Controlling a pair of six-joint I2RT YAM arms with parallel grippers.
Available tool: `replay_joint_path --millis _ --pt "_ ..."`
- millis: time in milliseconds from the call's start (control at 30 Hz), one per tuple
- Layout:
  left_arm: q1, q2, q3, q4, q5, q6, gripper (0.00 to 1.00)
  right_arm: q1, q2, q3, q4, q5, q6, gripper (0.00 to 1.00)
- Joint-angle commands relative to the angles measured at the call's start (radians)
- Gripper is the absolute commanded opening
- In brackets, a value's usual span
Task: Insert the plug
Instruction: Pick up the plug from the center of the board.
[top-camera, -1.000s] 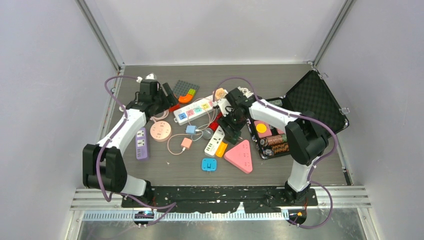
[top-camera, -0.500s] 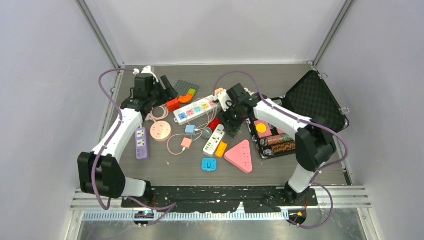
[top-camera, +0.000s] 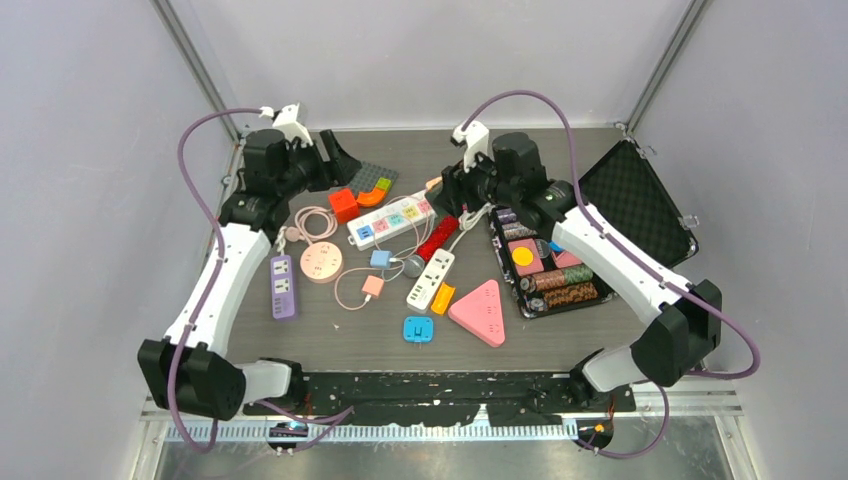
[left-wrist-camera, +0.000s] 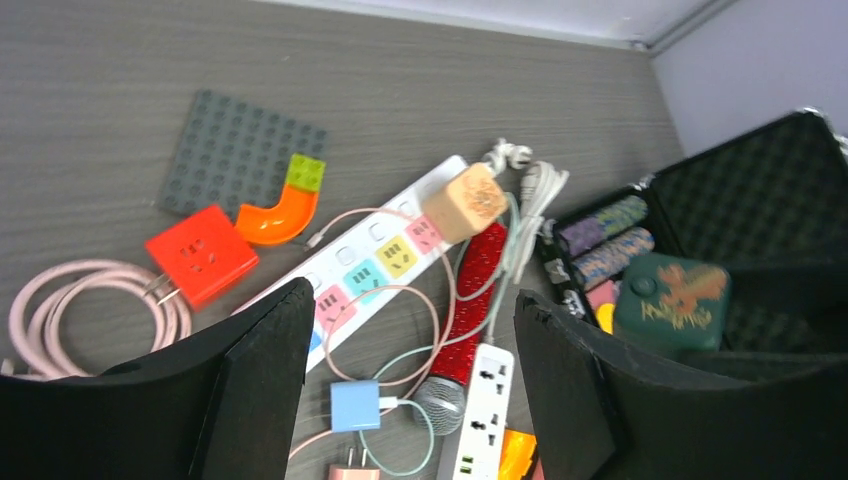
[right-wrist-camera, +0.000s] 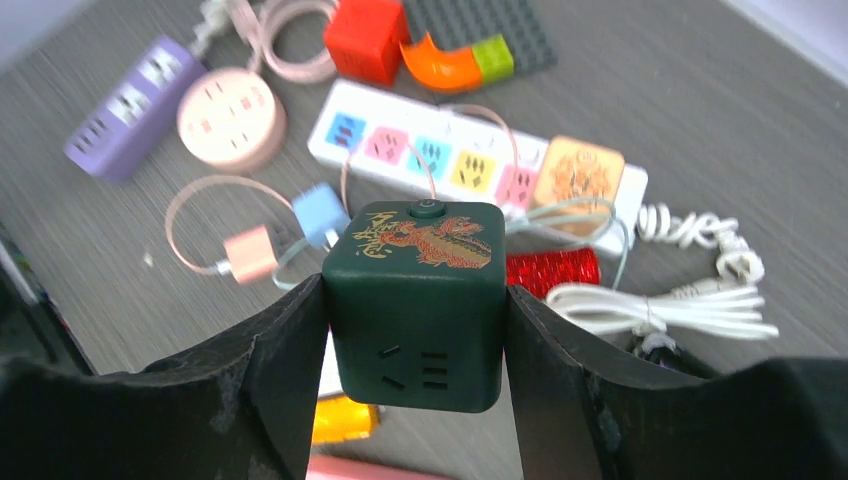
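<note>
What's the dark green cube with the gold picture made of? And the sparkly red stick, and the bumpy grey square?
Green cube: probably hard plastic, smooth and matte, with a gold printed picture. Red stick: glitter-covered, it sparkles; underneath is unclear. Grey square: looks like moulded plastic, rows of studs like building bricks.

Power strip (top-camera: 392, 220) mid-table; studded baseplate (top-camera: 362, 172) behind it, round socket hub (top-camera: 321, 262) left, open case (top-camera: 628, 196) right, triangular socket hub (top-camera: 480, 312) in front.
</note>
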Motion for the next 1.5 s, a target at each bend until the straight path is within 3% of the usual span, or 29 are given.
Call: replay_joint_path --millis 0,167,367,567,633,933,1067,1467 --pt "-0.002 -0.079 0.051 0.087 0.171 0.069 0.73 -0.010 -0.069 -0.007 0.268 -0.095 0.154 0.18" --pt "-0.002 -0.129 0.051 0.135 0.244 0.039 0.74 -0.011 -0.107 -0.048 0.481 -0.135 0.311 0.18" --pt "-0.002 -0.181 0.027 0.270 0.291 -0.111 0.74 -0.012 -0.100 -0.008 0.665 -0.133 0.512 0.19" --pt "-0.012 -0.182 0.067 0.327 0.343 -0.262 0.73 -0.013 -0.070 0.103 0.635 -0.088 0.674 0.20" --pt "-0.020 -0.184 0.052 0.426 0.364 -0.320 0.74 -0.013 -0.062 0.114 0.656 -0.083 0.743 0.19" --pt "-0.064 -0.166 0.020 0.662 0.462 -0.463 0.84 -0.014 -0.014 0.183 0.800 -0.144 0.977 0.18" --pt "-0.107 -0.143 0.035 0.680 0.459 -0.460 0.96 -0.013 -0.004 0.205 0.847 -0.187 1.029 0.18" --pt "-0.131 -0.076 0.077 0.724 0.376 -0.612 0.98 -0.014 0.023 0.204 0.973 -0.242 1.139 0.16"
